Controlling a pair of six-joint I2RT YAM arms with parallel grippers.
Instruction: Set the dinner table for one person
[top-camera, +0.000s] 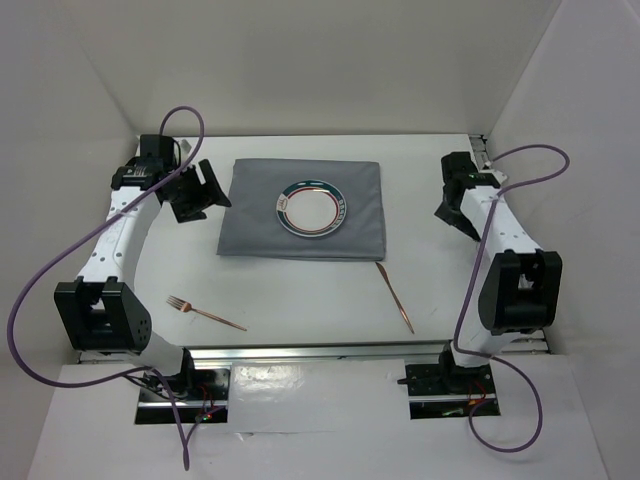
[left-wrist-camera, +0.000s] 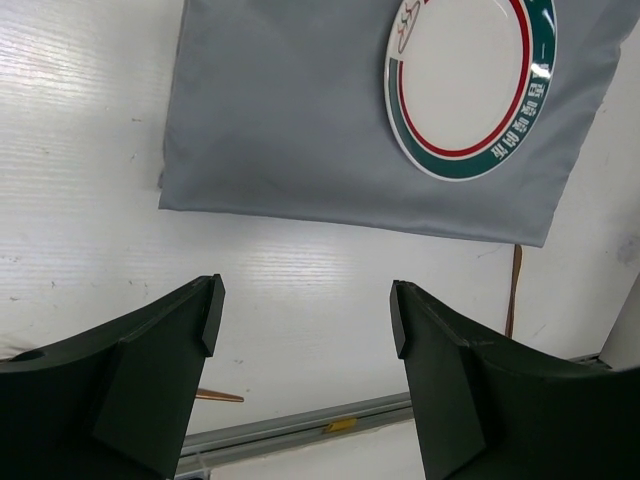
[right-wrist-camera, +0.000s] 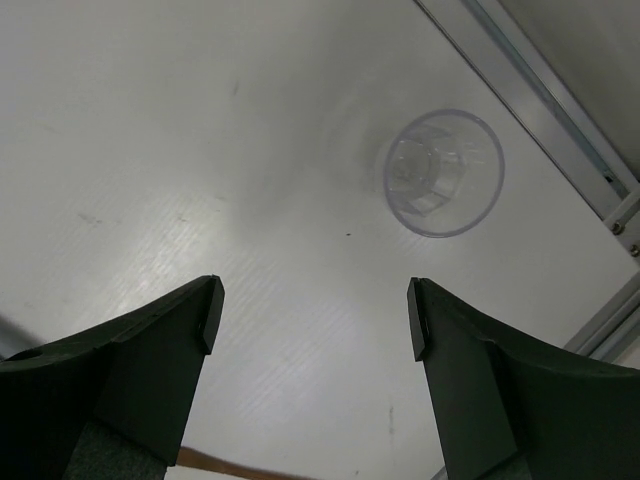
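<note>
While left pincer (left-wrist-camera: 305, 300) and right pincer (right-wrist-camera: 314, 300) gape released, plate (top-camera: 313, 208) rests on cloth (top-camera: 255, 215) — cup (right-wrist-camera: 443, 172) upright.

The right gripper (right-wrist-camera: 314, 305) hangs over the white dinner table (right-wrist-camera: 180, 130) with its jaws spread wide. A clear cup (right-wrist-camera: 443, 172) stands upright near the table's edge, just beside the metal rail (right-wrist-camera: 545, 95). A thin copper-coloured strip (right-wrist-camera: 235, 467) shows low between the fingers.

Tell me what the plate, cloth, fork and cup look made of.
The plate looks like glazed ceramic or melamine: glossy white, red and green rim band. The cloth is matte grey fabric, soft at the edges. The fork seems metal, with a coppery sheen. The cup is clear plastic or glass; the table shows through it.
</note>
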